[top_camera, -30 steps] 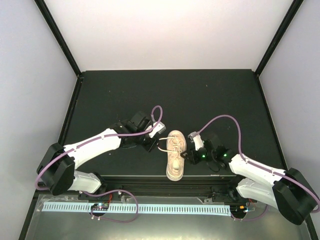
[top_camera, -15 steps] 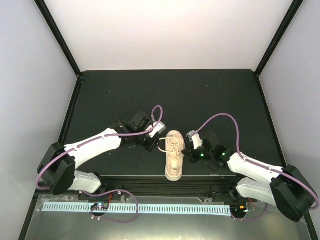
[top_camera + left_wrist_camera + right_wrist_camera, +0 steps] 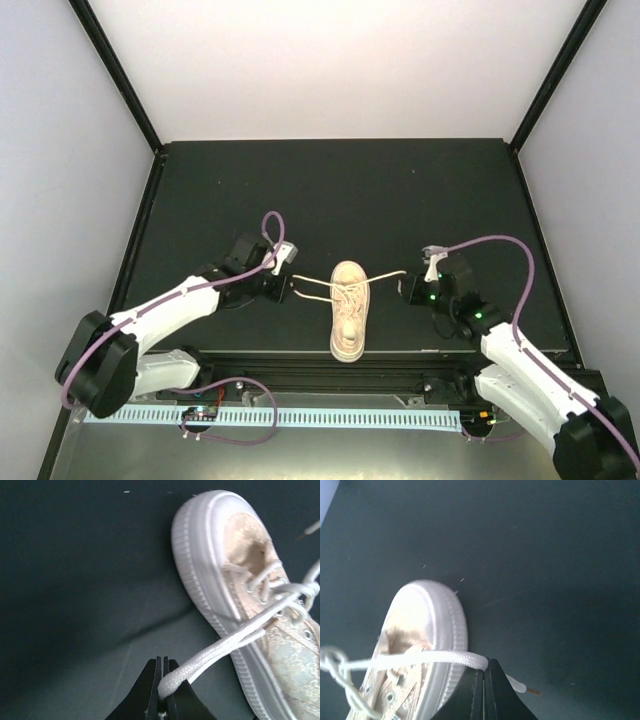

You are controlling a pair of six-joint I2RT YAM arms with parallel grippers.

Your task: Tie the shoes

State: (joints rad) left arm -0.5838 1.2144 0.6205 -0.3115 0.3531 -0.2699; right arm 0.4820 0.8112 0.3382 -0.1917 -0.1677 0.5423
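The beige-pink sneaker (image 3: 349,310) lies on the black mat, toe pointing away from the arms. Its off-white laces (image 3: 335,288) stretch out to both sides from a crossing over the eyelets. My left gripper (image 3: 288,284) is left of the shoe, shut on a doubled lace loop (image 3: 210,655) beside the sole (image 3: 200,575). My right gripper (image 3: 408,283) is right of the shoe, shut on the other lace (image 3: 427,658), whose tip (image 3: 520,687) sticks out past the fingers. The sneaker's toe (image 3: 422,617) shows in the right wrist view.
The black mat (image 3: 340,190) runs back to the white walls. A metal rail (image 3: 270,415) and purple cables lie along the near edge by the arm bases.
Both grippers have moved apart from the shoe, left one leftward, right one rightward, drawing the laces out taut to each side. The shoe has stayed in place.
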